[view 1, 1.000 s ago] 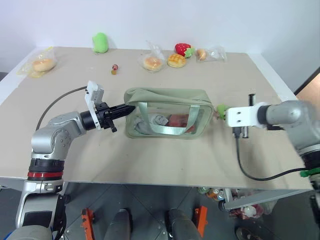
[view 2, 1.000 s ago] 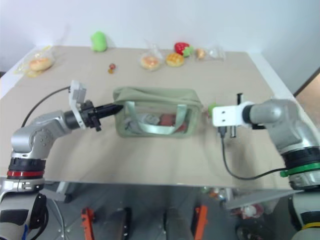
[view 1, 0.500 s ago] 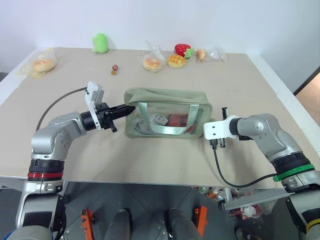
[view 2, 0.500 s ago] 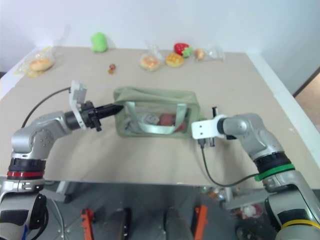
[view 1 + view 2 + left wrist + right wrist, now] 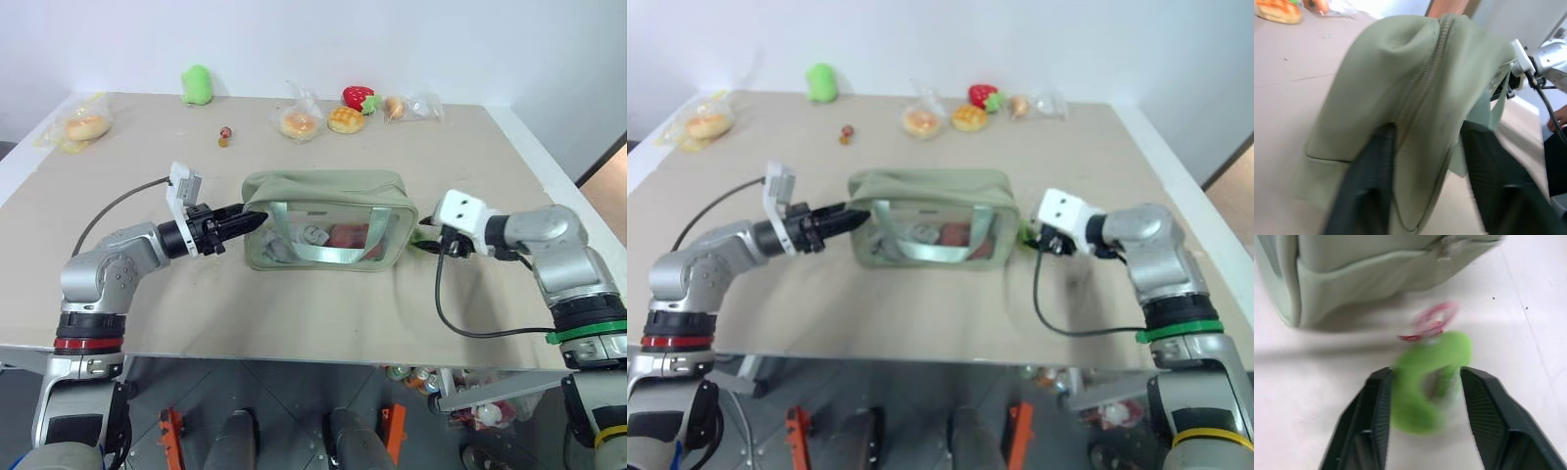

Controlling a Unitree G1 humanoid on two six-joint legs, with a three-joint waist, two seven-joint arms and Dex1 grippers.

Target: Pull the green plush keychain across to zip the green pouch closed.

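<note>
Green plush keychain blurred, seemingly loose between right claw fingers.

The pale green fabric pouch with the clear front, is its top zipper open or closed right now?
Closed, as far as visible. The pale green fabric pouch shows joined zipper teeth along its top in the left wrist view, and the lime-green plush ring keychain lies past its far end.

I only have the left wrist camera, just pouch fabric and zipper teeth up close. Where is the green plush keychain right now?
Observer: The green plush keychain sits on the table just past the right end of the green pouch, at the right hand.
Operator: Is it joined to the pouch?
Observer: A red ring lies between it and the pouch's corner; the join itself is blurred.
Operator: Does the top look zipped?
Observer: From the head view, the top looks closed along its length.
</note>
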